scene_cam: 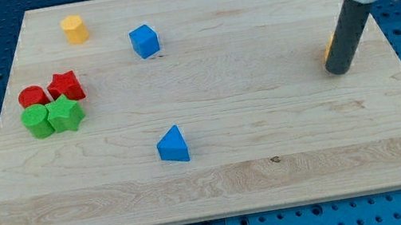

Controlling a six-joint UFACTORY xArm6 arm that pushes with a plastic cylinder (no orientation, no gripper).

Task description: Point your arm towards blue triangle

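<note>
My tip sits far out at the view's right, a bare rod with no fingers to open or close, and a sliver of yellow block peeks from just behind it. The blue triangle waits well apart, low in the middle of the wooden board. I judge the approach hasn't started; next comes a long slide left and slightly down. The path looks open: blue cube, yellow block, red star, red block, green star and green block all lie off the line
</note>
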